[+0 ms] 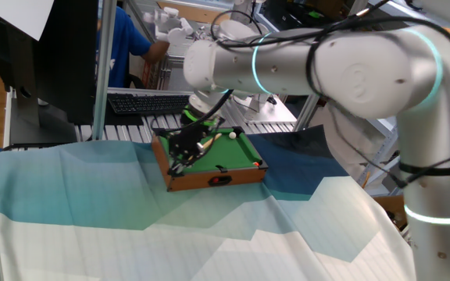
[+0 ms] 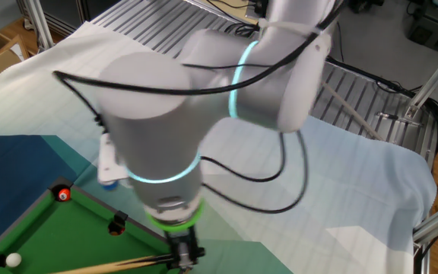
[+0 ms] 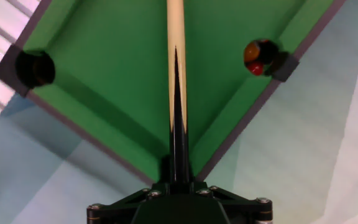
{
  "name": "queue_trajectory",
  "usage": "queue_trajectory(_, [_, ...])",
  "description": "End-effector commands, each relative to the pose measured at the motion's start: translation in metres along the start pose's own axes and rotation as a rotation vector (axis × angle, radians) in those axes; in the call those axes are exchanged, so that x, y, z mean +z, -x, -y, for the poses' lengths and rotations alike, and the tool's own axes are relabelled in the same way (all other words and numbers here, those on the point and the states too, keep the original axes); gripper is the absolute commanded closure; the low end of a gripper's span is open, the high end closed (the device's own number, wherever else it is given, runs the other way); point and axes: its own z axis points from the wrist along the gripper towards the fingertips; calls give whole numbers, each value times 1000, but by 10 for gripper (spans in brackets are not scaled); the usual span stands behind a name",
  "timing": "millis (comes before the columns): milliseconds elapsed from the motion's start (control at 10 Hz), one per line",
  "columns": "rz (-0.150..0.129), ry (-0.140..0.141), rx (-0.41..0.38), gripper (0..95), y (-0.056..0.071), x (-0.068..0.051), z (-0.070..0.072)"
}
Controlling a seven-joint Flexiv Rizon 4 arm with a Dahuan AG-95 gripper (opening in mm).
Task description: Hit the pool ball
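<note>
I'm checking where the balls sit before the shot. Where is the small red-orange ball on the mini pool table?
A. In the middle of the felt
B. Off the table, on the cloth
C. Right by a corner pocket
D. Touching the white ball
C: in the fixed views the red-orange ball sits at a corner pocket of the pool table, and the white ball lies far from it, near another corner.

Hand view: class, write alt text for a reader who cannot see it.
A pool cue runs from the gripper straight up over the green felt pool table. A red-orange ball sits beside a side pocket at right; another pocket lies at left.
</note>
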Motion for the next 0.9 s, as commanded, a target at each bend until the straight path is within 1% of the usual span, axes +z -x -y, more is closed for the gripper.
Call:
queue_trajectory(100, [25,-42,115,950,-3,5,-2])
queue_trajectory(300, [31,-49,130,950,-3,5,-1])
queue_trajectory(400, [19,-62,133,950,-4,6,-1])
queue_trajectory(600, [29,-73,115,950,-6,7,0])
queue_trajectory(700, [44,-89,91,950,-6,7,0])
queue_trajectory(900, [37,-98,62,950,-6,7,0])
